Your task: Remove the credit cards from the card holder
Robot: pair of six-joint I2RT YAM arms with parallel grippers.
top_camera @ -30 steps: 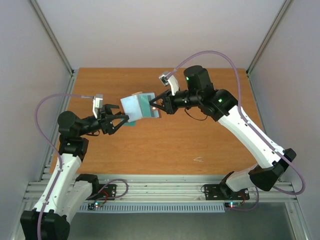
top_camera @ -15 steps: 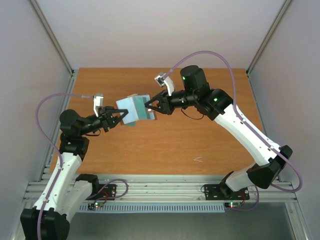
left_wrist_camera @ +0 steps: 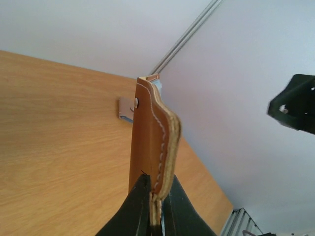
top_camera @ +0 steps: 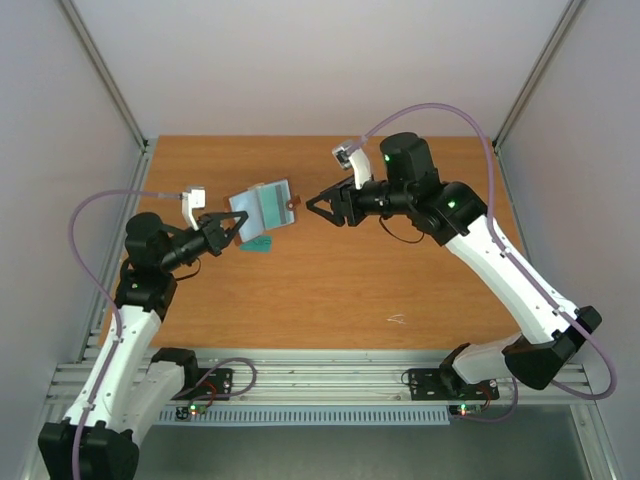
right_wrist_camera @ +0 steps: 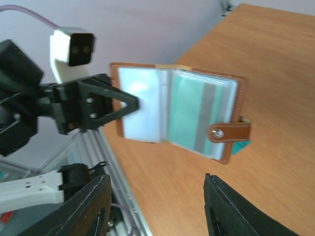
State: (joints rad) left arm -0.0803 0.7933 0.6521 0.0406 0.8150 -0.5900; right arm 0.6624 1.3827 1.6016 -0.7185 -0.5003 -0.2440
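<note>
Brown leather-look card holder [top_camera: 262,207] is held off the bench [top_camera: 400,290], spread open, left of centre in your top view. Your left end effector [top_camera: 236,224] is clamped on its lower-left edge. The right end effector [top_camera: 312,203] sits just right of it, not touching. One teal card [top_camera: 258,244] lies on the bench just below the holder, so I'd count that one as out.

Left wrist view: you only get the card holder [left_wrist_camera: 153,132] edge-on, upright at centre, with the jaws pinched shut on its bottom edge. No pockets visible. The right end effector [left_wrist_camera: 294,105] is a dark shape at the right edge.

Right wrist view gives you what the others don't: the open inside, with clear sleeves [right_wrist_camera: 140,105]. A teal-green card [right_wrist_camera: 194,115] with a grey stripe sits in the right-hand one, and the snap tab [right_wrist_camera: 229,132] is at right. Its own jaws stand wide apart at the bottom, holding nothing. The left sleeve looks pale; can't tell if it's loaded. My read: partway through, with at least one card left to pull.
</note>
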